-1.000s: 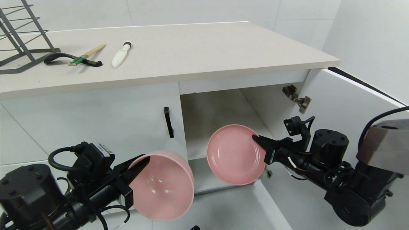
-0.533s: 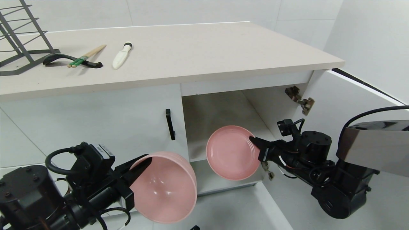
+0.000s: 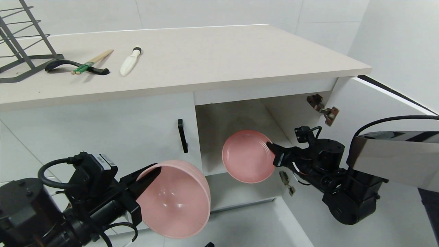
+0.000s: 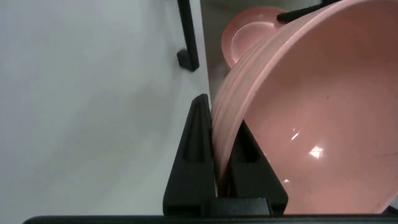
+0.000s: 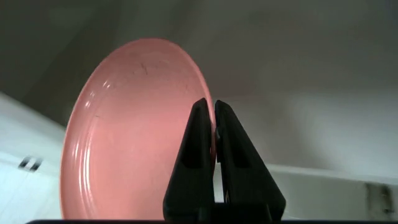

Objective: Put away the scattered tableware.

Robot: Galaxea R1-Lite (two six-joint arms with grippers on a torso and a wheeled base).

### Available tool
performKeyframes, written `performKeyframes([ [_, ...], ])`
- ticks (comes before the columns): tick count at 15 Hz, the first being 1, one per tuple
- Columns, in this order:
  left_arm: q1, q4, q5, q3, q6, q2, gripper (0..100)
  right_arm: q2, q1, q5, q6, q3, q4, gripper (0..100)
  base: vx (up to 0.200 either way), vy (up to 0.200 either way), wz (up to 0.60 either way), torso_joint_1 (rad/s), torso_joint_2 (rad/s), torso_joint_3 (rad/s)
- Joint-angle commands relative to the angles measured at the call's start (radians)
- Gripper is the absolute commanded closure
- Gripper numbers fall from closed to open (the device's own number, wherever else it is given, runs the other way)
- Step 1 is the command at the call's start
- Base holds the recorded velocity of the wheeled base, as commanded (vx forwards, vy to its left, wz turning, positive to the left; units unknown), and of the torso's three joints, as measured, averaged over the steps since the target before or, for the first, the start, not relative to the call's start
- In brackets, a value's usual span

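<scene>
Plate (image 3: 247, 157): pink and round, held nearly on edge at the mouth of the open cabinet (image 3: 236, 116), above its floor and touching nothing else.
Right gripper (image 3: 274, 152): fingers closed tight on the plate's rim at its right edge, one pad on the face and one behind.
Bowl (image 3: 178, 202): pink and deep, tipped on its side before the closed door (image 3: 103, 133), higher than the plate and to its left.
Left gripper (image 3: 152, 171): clamped on the bowl's rim, one finger inside and one outside.
Handling: both pieces look stiff, smooth and fairly light, probably plastic. A glossy rim held in a narrow pinch could pivot or slip, so a deep bite on the rim seems safest. The ribbed plate edge should give some hold. The bowl's depth puts its weight far from the fingers.
Setting down: the plate likely needs levelling before release, or it may roll.
Counter (image 3: 205, 58): chopsticks (image 3: 92, 61), a white knife (image 3: 129, 61) and a black spoon (image 3: 73, 64) lie near the rack (image 3: 20, 41).
</scene>
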Motion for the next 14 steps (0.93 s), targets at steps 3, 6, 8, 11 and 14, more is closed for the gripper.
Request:
performKeyframes([
  [3,-0.004,0.0,-0.001,0.0,0.004,-0.008,100,0.014,0.002,-0.002,0.0,-0.005,0.001,100,0.0,0.0,0.0,0.0,0.0,0.0],
  [6,-0.004,0.0,-0.001,0.002,0.0,-0.01,100,0.021,0.002,-0.002,0.0,-0.015,0.001,100,0.067,0.0,0.0,0.001,0.0,-0.001],
  [8,-0.004,0.0,-0.002,0.002,-0.006,-0.01,100,0.031,0.002,-0.012,0.0,-0.021,0.001,100,0.2,0.0,0.0,-0.005,0.01,0.007],
  [11,-0.013,0.0,-0.004,0.0,0.003,-0.011,100,0.031,0.002,-0.02,0.0,-0.018,0.001,100,0.0,0.0,0.0,0.0,0.0,0.0],
  [14,-0.024,0.0,-0.004,0.002,0.003,-0.015,100,0.031,0.002,-0.02,0.0,-0.021,0.001,100,0.0,0.0,0.0,0.0,0.0,0.0],
])
